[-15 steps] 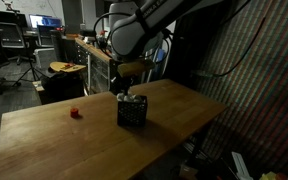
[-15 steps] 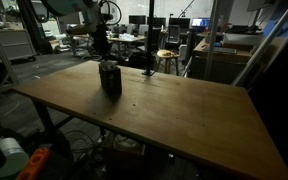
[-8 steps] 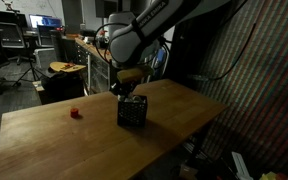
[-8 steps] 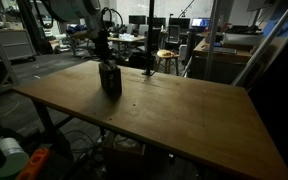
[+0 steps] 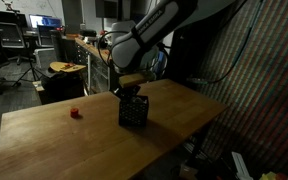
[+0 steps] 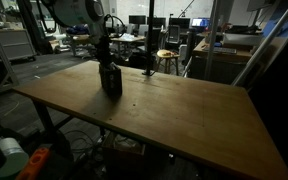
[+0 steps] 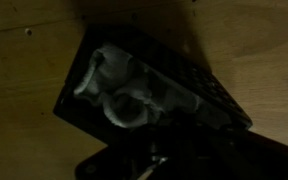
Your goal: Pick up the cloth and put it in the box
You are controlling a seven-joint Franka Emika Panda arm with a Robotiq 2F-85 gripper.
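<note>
The black mesh box [image 5: 132,112] stands upright on the wooden table [image 5: 44,145], and both exterior views show it [image 6: 111,81]. My gripper [image 5: 130,94] hangs straight down at the box's open top [image 6: 106,63]. In the wrist view the light grey cloth [image 7: 124,85] lies bunched inside the box [image 7: 216,98], and one end of it runs back into the dark where my gripper [image 7: 160,160] is. The jaws look shut, with the cloth pinched between them, though shadow hides the fingertips.
A small red object [image 5: 75,113] lies on the table to the left of the box. The broad wooden table [image 6: 184,120] stretches away from the box toward its near edges. Chairs, desks and monitors stand beyond the table in the background.
The arm has sunk a little, bringing the gripper down onto the box's opening. The box and the red object have stayed put.
</note>
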